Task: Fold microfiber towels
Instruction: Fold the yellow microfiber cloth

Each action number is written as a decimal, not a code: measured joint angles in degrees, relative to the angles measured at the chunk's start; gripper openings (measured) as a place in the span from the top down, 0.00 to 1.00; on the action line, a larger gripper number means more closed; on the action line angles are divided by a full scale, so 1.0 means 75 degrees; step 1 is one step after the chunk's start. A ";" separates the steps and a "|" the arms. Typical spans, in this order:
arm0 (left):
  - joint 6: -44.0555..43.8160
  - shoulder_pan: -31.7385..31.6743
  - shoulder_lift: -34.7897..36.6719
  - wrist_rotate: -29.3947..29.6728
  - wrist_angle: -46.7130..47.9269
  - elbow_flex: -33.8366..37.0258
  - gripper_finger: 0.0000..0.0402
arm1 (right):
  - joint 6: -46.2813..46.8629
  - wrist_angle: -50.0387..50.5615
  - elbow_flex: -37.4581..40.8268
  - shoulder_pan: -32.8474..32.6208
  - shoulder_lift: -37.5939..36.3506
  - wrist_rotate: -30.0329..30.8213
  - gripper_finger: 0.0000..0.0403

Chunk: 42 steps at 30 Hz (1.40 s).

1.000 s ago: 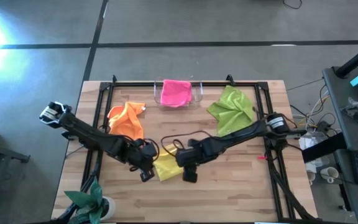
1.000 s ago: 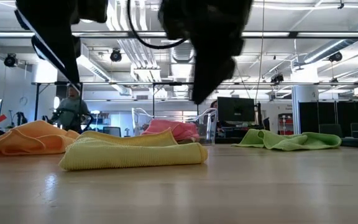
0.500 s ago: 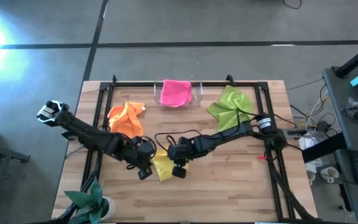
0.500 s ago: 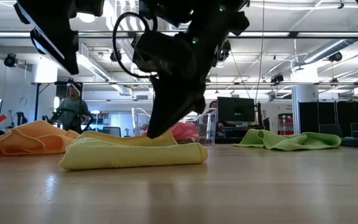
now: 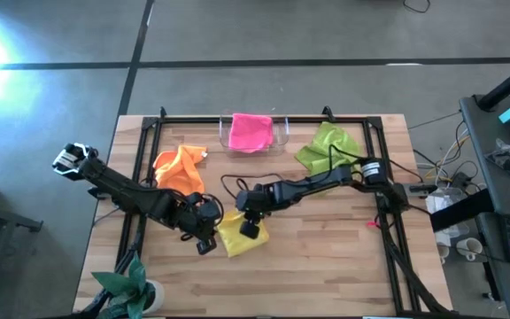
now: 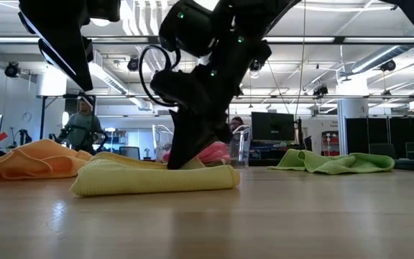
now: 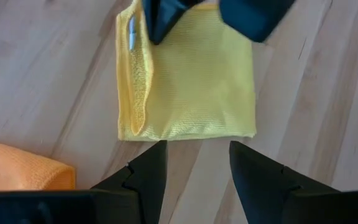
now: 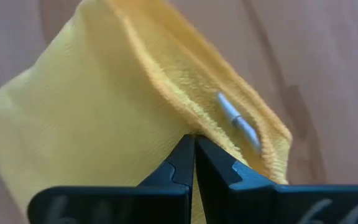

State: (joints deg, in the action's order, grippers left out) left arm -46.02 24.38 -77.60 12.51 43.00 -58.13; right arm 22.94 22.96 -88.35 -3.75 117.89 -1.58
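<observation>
The yellow towel lies folded into a neat rectangle near the front middle of the table, so the step in hand looks like its last handling. The right gripper presses down on the towel's top with its fingers closed tight together (whether a pinch of cloth sits between them cannot be told). The left gripper hovers just beside the towel's left edge, fingers parted and holding nothing.

The next move probably calls for lifting or carrying the folded towel without letting the layers slip apart.

The orange towel lies crumpled close behind the left arm, a lime green towel sits rumpled at the back right, and the pink towel rests in the clear tray at the back. The two grippers crowd one small towel.
</observation>
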 joint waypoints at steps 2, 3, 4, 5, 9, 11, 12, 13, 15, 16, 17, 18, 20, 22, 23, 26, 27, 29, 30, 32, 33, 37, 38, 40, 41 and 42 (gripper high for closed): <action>-0.0003 -0.0009 0.0000 0.0000 0.0003 0.0000 0.61 | 0.0149 -0.0101 -0.0004 0.0130 0.0003 0.0015 0.98; -0.0003 -0.0020 0.0000 0.0000 -0.0009 0.0004 0.61 | 0.0251 -0.0173 -0.0005 0.0188 0.0003 0.0059 0.98; -0.0004 -0.0023 0.0000 0.0000 -0.0011 0.0016 0.61 | 0.0391 -0.0197 -0.0012 0.0250 -0.0003 0.0140 0.98; -0.0008 -0.0042 0.0000 0.0000 -0.0001 0.0029 0.61 | 0.0459 -0.0174 -0.0012 0.0309 -0.0029 0.0214 0.98; -0.0014 -0.0071 0.0000 0.0002 -0.0005 0.0040 0.61 | 0.0665 -0.0105 -0.0081 0.0522 -0.0049 0.0173 0.98; -0.0014 -0.0091 0.0000 0.0002 -0.0004 0.0047 0.61 | 0.0798 0.0140 -0.0128 0.0551 -0.0075 -0.0031 0.98; -0.0014 -0.0093 0.0000 0.0003 -0.0004 0.0047 0.61 | 0.0789 0.0245 -0.0151 0.0549 -0.0090 -0.0133 0.98; -0.0014 -0.0095 0.0000 0.0003 -0.0003 0.0047 0.61 | 0.0747 0.0363 -0.0178 0.0525 -0.0143 -0.0214 0.98; -0.0014 -0.0102 0.0000 0.0003 -0.0003 0.0047 0.61 | 0.0564 0.0629 -0.0214 0.0426 -0.0312 -0.0247 0.98; -0.0011 -0.0102 0.0000 0.0003 -0.0005 0.0050 0.61 | 0.0435 0.0728 -0.0230 0.0359 -0.0419 -0.0257 0.98; -0.0011 -0.0107 0.0000 0.0003 -0.0005 0.0050 0.61 | 0.0362 0.0812 -0.0242 0.0286 -0.0500 -0.0290 0.98; -0.0011 -0.0107 0.0000 0.0003 -0.0005 0.0050 0.61 | 0.0260 0.0901 -0.0243 0.0221 -0.0600 -0.0415 0.98; -0.0011 -0.0107 0.0000 0.0007 -0.0005 0.0050 0.61 | 0.0165 0.0959 -0.0215 0.0094 -0.0672 -0.0726 0.98; -0.0011 -0.0107 0.0000 0.0012 -0.0004 0.0050 0.61 | 0.0149 0.0967 -0.0200 -0.0048 -0.0673 -0.0866 0.98; -0.0010 -0.0107 0.0000 0.0015 -0.0005 0.0050 0.61 | 0.0145 0.0996 -0.0192 -0.0118 -0.0666 -0.0867 0.98; 0.0043 -0.0122 0.0000 0.0022 -0.0008 0.0050 0.61 | 0.0166 0.1045 -0.0179 -0.0277 -0.0598 -0.0880 0.98; 0.0044 -0.0128 0.0000 0.0029 -0.0005 0.0050 0.61 | 0.0207 0.1100 -0.0133 -0.0317 -0.0595 -0.0881 0.98; 0.0047 -0.0146 0.0000 0.0032 -0.0008 0.0050 0.61 | 0.0360 0.1142 0.0008 -0.0364 -0.0593 -0.0881 0.98; 0.0047 -0.0151 0.0000 0.0032 -0.0007 0.0050 0.61 | 0.0410 0.1144 0.0071 -0.0383 -0.0591 -0.0876 0.98; 0.0052 -0.0157 0.0000 0.0035 -0.0008 0.0050 0.61 | 0.0467 0.1220 0.0171 -0.0402 -0.0586 -0.0875 0.98; 0.0053 -0.0157 0.0000 0.0035 -0.0008 0.0050 0.61 | 0.0470 0.1255 0.0212 -0.0399 -0.0586 -0.0861 0.98; 0.0053 -0.0157 0.0000 0.0067 -0.0008 0.0050 0.61 | 0.0638 0.1301 0.0444 -0.0399 -0.0496 -0.0789 0.98; 0.0052 -0.0157 0.0000 0.0097 -0.0009 0.0050 0.61 | 0.0665 0.1321 0.0507 -0.0397 -0.0481 -0.0789 0.98; 0.0038 -0.0157 0.0000 0.0178 -0.0012 0.0050 0.61 | 0.0667 0.1329 0.0613 -0.0396 -0.0472 -0.0787 0.98; 0.0035 -0.0158 0.0000 0.0181 -0.0015 0.0050 0.61 | 0.0662 0.1372 0.0645 -0.0382 -0.0472 -0.0762 0.98; 0.0032 -0.0166 0.0000 0.0184 -0.0020 0.0050 0.61 | 0.0656 0.1479 0.0663 -0.0382 -0.0475 -0.0642 0.98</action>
State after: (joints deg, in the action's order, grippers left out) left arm -45.78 23.14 -77.60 13.89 42.85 -57.76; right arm 27.86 34.05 -83.38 -6.61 114.32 -6.40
